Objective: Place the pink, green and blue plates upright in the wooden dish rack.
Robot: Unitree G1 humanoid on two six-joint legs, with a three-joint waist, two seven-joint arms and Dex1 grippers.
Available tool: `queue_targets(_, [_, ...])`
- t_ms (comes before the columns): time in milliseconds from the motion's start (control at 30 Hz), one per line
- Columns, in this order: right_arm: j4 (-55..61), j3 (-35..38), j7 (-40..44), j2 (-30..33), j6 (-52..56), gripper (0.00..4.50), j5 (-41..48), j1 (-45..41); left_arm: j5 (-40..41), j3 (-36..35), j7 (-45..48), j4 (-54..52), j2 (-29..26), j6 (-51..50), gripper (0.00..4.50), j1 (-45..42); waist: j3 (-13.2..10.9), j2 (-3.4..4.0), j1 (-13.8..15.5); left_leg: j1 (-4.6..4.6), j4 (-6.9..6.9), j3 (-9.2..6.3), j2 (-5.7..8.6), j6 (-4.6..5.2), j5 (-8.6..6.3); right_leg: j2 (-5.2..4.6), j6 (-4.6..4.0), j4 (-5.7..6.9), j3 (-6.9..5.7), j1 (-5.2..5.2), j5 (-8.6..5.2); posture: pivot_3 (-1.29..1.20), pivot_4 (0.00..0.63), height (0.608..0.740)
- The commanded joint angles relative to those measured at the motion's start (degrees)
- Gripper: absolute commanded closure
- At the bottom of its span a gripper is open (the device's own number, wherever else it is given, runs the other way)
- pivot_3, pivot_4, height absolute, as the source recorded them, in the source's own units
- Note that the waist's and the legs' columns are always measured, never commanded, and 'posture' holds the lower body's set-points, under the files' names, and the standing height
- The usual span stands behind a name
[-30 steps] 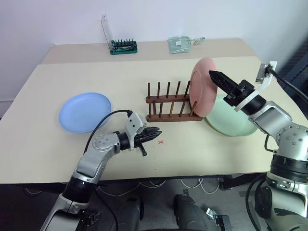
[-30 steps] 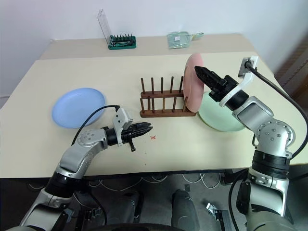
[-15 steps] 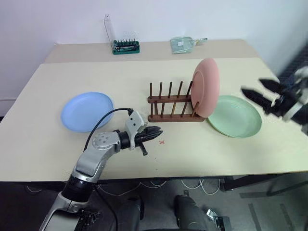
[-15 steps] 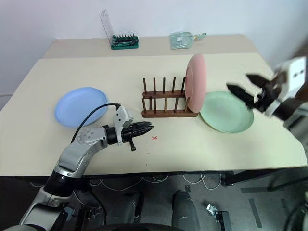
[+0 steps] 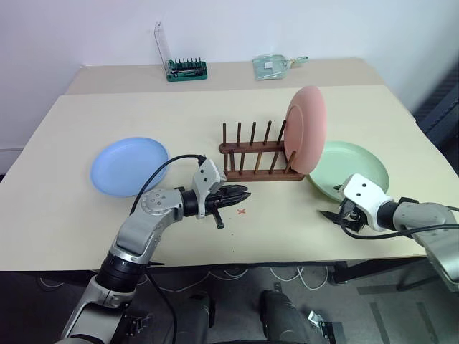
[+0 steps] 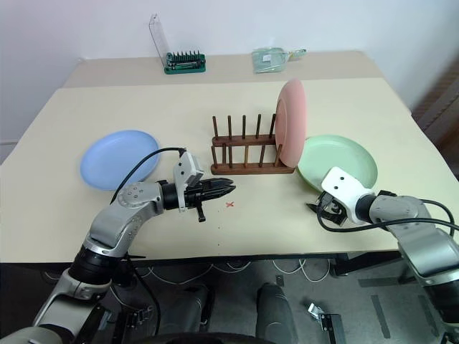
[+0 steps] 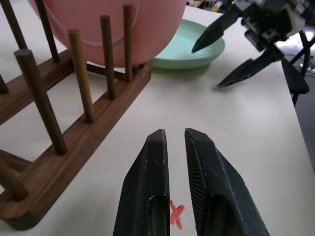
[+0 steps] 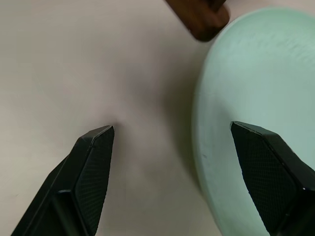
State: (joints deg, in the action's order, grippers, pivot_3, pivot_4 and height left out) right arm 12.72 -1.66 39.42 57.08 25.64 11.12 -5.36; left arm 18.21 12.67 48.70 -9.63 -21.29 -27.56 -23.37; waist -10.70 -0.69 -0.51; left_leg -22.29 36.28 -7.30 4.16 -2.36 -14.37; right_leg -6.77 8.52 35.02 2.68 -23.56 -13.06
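Across the broad beige tabletop (image 5: 86,229) the small dark brown wooden dish rack (image 5: 254,159) stood near the middle, with the round salmon pink plastic plate (image 5: 307,130) upright at its right end. Just right of that lay the pale mint green plate (image 5: 356,172), flat; the light blue plate (image 5: 128,165) lay flat well to the left. All three looked light, stiff, smooth and hardly fragile, though a shallow matte rim would likely slip unless pinched squarely across its edge. Low at the green plate's near rim, the right hand (image 8: 172,162) had its fingers spread apart, straddling that rim, one over the plate and one over bare tabletop. Nearer the rack, the left hand (image 7: 174,147) hovered, fingers together and empty.
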Motion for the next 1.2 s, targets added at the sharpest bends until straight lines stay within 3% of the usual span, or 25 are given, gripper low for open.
queue_targets(33, [-2.99,0.53,-1.54,-0.48,-2.37,1.97,-4.43,-1.49,0.96,-0.71,0.01,-1.80,-0.08,0.04,3.93,-0.27,0.00,0.00,-0.05,0.00,0.00,0.00,0.00,0.00,0.00,0.00,0.00,0.00,0.00,0.00,0.00,0.00,0.150,0.740])
queue_targets(167, [-4.12,1.12,-1.84,-0.50,-3.29,4.09,-7.13,-2.24,0.93,-0.76,-0.26,-1.91,0.07,0.06,3.93,-0.03,0.00,0.00,-0.08,0.01,-0.01,0.00,0.00,0.00,0.00,0.01,0.00,0.01,0.00,0.00,0.00,0.00,0.150,0.740])
queue_targets(200, [-3.73,1.48,-1.70,-0.56,-3.13,4.45,-7.27,-2.47,0.92,-0.74,-0.26,-1.87,0.10,0.12,3.93,0.01,0.01,0.01,-0.08,0.01,-0.01,-0.01,0.00,0.00,0.00,0.00,0.00,0.02,0.00,0.00,0.00,0.00,0.150,0.740])
queue_targets(367, [-1.51,4.69,-1.98,0.02,-0.77,4.45,-7.63,-5.25,0.68,-0.66,-0.22,-1.21,0.33,0.88,3.93,0.20,0.01,0.00,-0.09,0.01,-0.01,-0.02,0.00,0.00,0.00,0.01,0.00,0.02,-0.01,0.00,0.00,0.00,0.150,0.740])
queue_targets(567, [-6.38,11.22,-10.93,-0.78,-1.18,4.45,-10.07,-19.96,0.66,-0.93,0.09,-0.34,0.44,1.62,3.93,0.31,-0.03,0.14,-0.18,0.01,-0.05,0.03,-0.01,-0.02,0.01,0.01,-0.02,0.05,0.02,-0.08,0.01,0.00,0.150,0.740])
queue_targets(700, [-2.91,15.98,-11.15,-6.04,-3.26,4.45,-3.36,-28.81,0.72,-0.92,0.26,-0.28,0.36,1.74,3.93,0.30,-0.02,0.09,-0.23,0.00,-0.11,-0.05,-0.02,-0.02,0.01,0.03,-0.02,0.04,-0.02,-0.08,0.01,0.00,0.150,0.740])
queue_targets(833, [7.62,19.49,-7.76,-16.27,6.06,4.45,19.19,-37.34,0.92,-0.89,0.29,-0.41,0.38,1.45,3.93,0.01,-0.04,0.15,-0.54,-0.01,-0.09,-0.04,-0.02,-0.03,0.02,0.02,-0.03,0.05,0.00,-0.10,0.02,0.00,0.150,0.740])
queue_targets(933, [13.00,22.22,-10.74,-23.09,14.50,4.45,37.66,-39.09,1.07,-0.90,0.07,-0.81,0.52,0.90,3.93,-0.25,-0.03,0.12,-0.27,-0.02,-0.11,-0.22,-0.04,-0.03,0.02,0.06,-0.03,0.09,-0.07,-0.10,0.03,0.00,0.150,0.740])
queue_targets(1133, [13.42,24.15,-20.14,-29.57,20.88,4.45,60.61,-36.54,1.26,-1.03,-0.30,-1.48,0.51,0.29,3.93,-0.27,0.00,0.07,0.16,-0.05,-0.01,-0.35,0.04,-0.02,0.01,-0.04,-0.05,0.04,-0.17,0.03,0.03,0.00,0.150,0.740])
queue_targets(1200, [12.11,23.46,-23.09,-30.41,22.19,4.45,64.16,-34.39,1.29,-1.16,-0.36,-1.55,0.41,0.30,3.93,-0.14,0.00,0.07,-0.12,-0.05,-0.05,-0.35,0.03,-0.02,0.01,-0.04,-0.05,0.06,-0.17,-0.02,0.03,0.00,0.150,0.740])
